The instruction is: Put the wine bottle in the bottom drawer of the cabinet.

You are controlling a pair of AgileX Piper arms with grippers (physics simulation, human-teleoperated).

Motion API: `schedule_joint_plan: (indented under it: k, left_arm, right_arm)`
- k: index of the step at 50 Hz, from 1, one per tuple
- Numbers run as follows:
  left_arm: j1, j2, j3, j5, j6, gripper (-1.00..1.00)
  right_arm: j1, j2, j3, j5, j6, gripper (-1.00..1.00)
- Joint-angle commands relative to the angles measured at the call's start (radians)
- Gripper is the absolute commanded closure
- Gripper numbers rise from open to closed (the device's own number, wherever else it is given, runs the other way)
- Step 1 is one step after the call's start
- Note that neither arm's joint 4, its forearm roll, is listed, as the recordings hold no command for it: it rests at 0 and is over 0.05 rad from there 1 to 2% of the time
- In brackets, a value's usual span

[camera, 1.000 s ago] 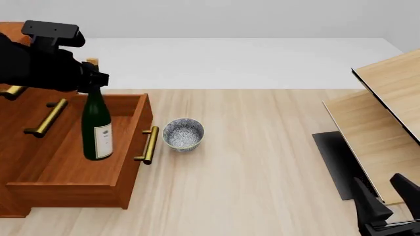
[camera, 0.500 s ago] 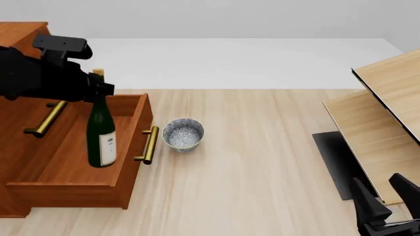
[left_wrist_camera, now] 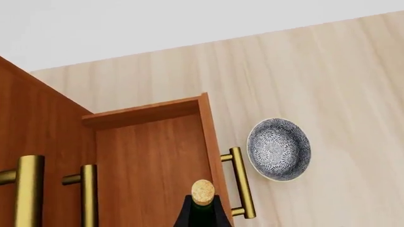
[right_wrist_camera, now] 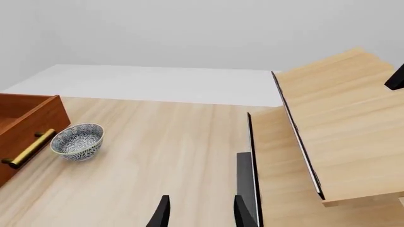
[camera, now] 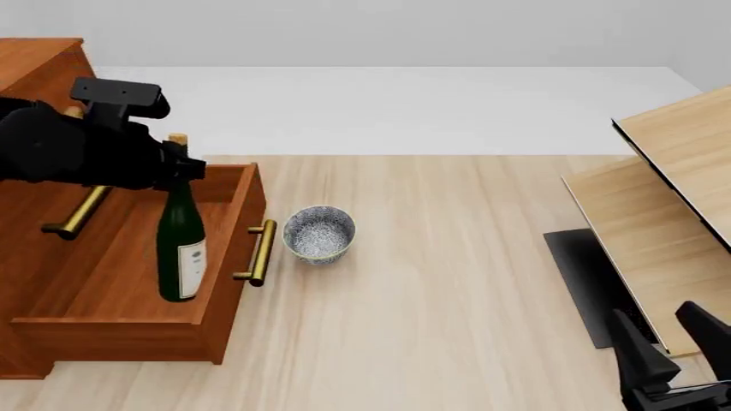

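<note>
The wine bottle (camera: 181,248), dark green with a tan cork and a white label, stands upright inside the open bottom drawer (camera: 103,274) of the reddish-brown cabinet (camera: 34,77). Its base is low, near the drawer floor. My left gripper (camera: 171,169) is shut on the bottle's neck just under the cork. In the left wrist view the cork (left_wrist_camera: 203,191) shows above the drawer's floor (left_wrist_camera: 151,161). My right gripper (camera: 672,355) stays open and empty at the near right, far from the cabinet; its fingertips (right_wrist_camera: 162,213) show apart in the right wrist view.
A grey speckled bowl (camera: 318,233) sits on the table just right of the drawer's brass handle (camera: 257,253). Two upper brass handles (camera: 78,214) lie left of the bottle. Pale wood panel furniture (camera: 674,214) with a dark base fills the right side.
The left arm has moved down and a little right, lowering the bottle deeper into the open drawer. The right arm has not moved.
</note>
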Motion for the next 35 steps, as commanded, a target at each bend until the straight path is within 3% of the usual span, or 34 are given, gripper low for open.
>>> schedule_joint_plan:
  k: [1,14,20,30,34,35]
  left_arm:
    - [0.018,-0.011,0.014,-0.002,0.025,1.0]
    - [0.031,-0.018,0.037,-0.007,0.037,1.0]
    - [0.014,-0.02,0.031,0.003,0.0,1.0]
    - [0.035,-0.007,0.043,-0.011,0.005,1.0]
    - [-0.01,-0.008,0.053,-0.015,-0.038,1.0]
    - [0.011,-0.001,0.058,-0.019,-0.011,1.0]
  right_arm:
    - [0.003,0.004,0.0,-0.002,-0.002,-1.0]
    - [0.001,0.011,0.0,-0.005,-0.005,-1.0]
    - [0.004,0.018,0.0,-0.01,-0.002,-1.0]
    - [0.006,0.02,0.0,-0.013,-0.006,-1.0]
    - [0.004,0.014,0.0,-0.007,-0.005,-1.0]
    - [0.004,0.016,0.0,-0.008,-0.007,-1.0]
